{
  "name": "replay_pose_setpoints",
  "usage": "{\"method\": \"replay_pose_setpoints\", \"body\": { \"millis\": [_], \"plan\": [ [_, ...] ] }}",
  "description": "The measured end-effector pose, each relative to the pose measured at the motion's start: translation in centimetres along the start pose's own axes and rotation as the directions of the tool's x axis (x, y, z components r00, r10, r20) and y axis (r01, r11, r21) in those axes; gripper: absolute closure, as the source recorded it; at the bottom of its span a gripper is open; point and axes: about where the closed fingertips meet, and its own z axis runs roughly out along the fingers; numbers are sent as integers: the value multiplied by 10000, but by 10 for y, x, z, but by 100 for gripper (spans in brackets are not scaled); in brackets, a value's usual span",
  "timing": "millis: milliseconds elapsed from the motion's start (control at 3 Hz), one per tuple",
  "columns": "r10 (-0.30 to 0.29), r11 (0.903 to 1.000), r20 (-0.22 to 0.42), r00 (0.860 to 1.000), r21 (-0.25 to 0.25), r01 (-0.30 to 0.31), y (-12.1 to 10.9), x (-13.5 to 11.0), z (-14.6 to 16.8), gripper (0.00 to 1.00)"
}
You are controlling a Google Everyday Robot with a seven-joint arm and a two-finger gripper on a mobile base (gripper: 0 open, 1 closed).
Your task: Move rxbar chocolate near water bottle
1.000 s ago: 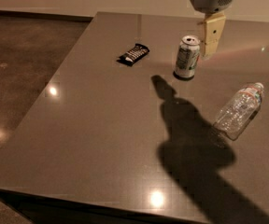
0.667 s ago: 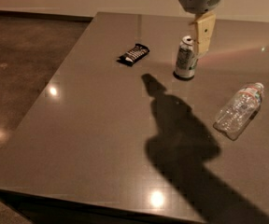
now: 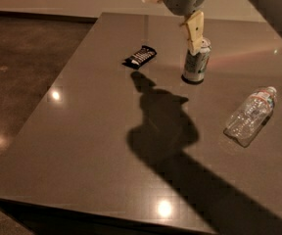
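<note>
below the gripper's left finger in the view, the rxbar chocolate lies flat on the table, turned at a slant, with bare surface all round it and nothing touching it; that open ground probably suits a grasp from above, since no neighbour would block a descent

the gripper itself hangs at the top edge of the view, above the far part of the table and clear of every object; its two cream fingers stand spread well apart and pinch nothing, which fits an approach not yet finished, as the bar is untouched and the carrying has not begun; its shadow falls broad across the table below it, toward the near edge

just below the gripper's right finger stands the soda can, upright, the finger crossing in front of its top in this view; whether they touch i cannot tell; the can is the likeliest thing to be knocked if the gripper swings low on its way left

well below and to the right of the gripper lies the water bottle on its side, white cap pointing up and right; being round and empty-looking it may roll if nudged, so the bar is best set down beside it, close but not against it
</note>
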Motion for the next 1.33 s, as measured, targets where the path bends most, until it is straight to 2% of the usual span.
{"method": "replay_pose_setpoints", "body": {
  "millis": [333,667,1000,1333],
  "plan": [
    [-920,9957,-98,9957,-149,918,-16,-3,17,0],
    [-1735,9843,-93,9848,-349,1731,-29,-8,33,0],
    [-2415,9685,-39,9704,-628,2408,-37,-10,51,0],
    [-3006,9485,72,9537,-1022,2997,-40,-12,76,0]
  ]
}}
